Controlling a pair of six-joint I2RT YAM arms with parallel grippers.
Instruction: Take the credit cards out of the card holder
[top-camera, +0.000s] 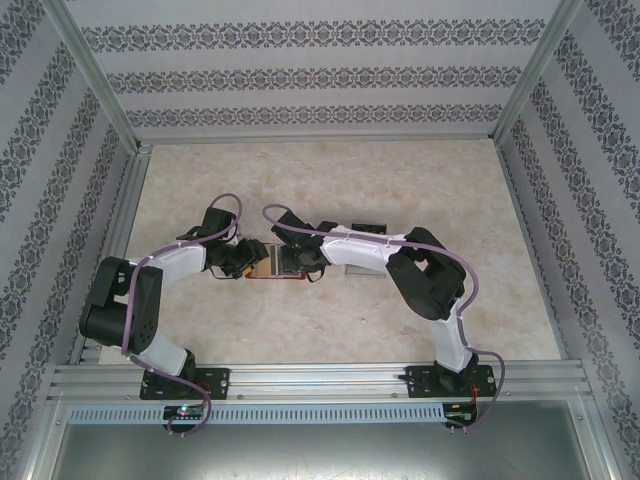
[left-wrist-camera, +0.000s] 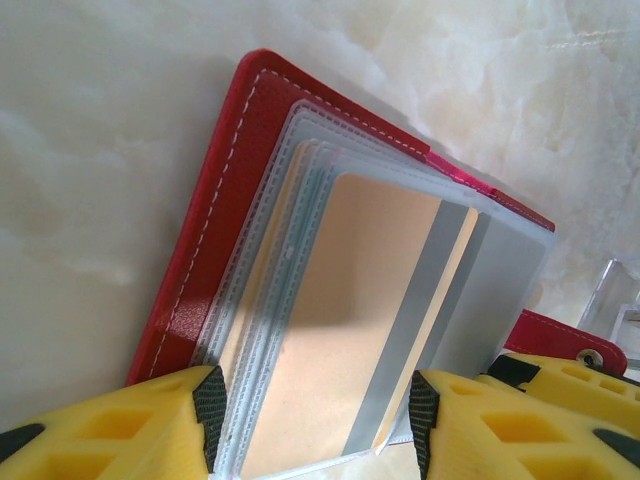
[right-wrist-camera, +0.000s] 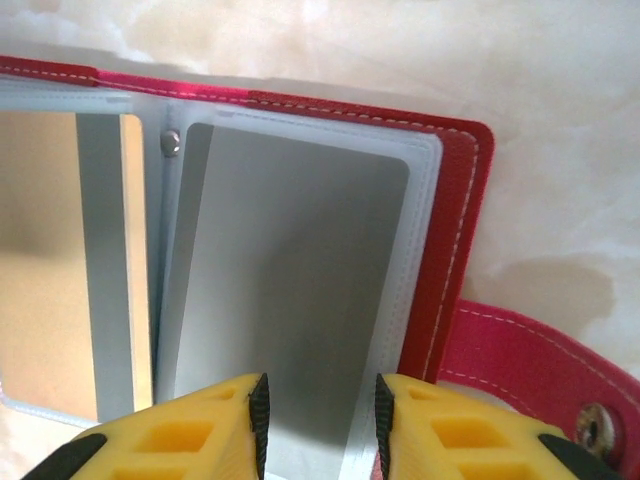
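Note:
The red card holder (top-camera: 283, 277) lies open on the table between both arms. Its red cover (left-wrist-camera: 215, 230) carries a stack of clear pockets, and the top one holds a beige-gold credit card (left-wrist-camera: 330, 330) with a grey stripe. My left gripper (left-wrist-camera: 316, 418) is part open over that pocket stack. On the other half (right-wrist-camera: 455, 230), my right gripper (right-wrist-camera: 322, 420) hovers open over a grey pocket (right-wrist-camera: 290, 270), which passes under both fingers. The closing tab (right-wrist-camera: 540, 365) sticks out to the right.
A dark card (top-camera: 368, 230) lies on the table behind my right forearm, with another flat piece (top-camera: 352, 268) beside it. A clear plastic piece (left-wrist-camera: 620, 300) shows past the tab. Patterned walls and metal rails enclose the marble-look tabletop (top-camera: 430, 180).

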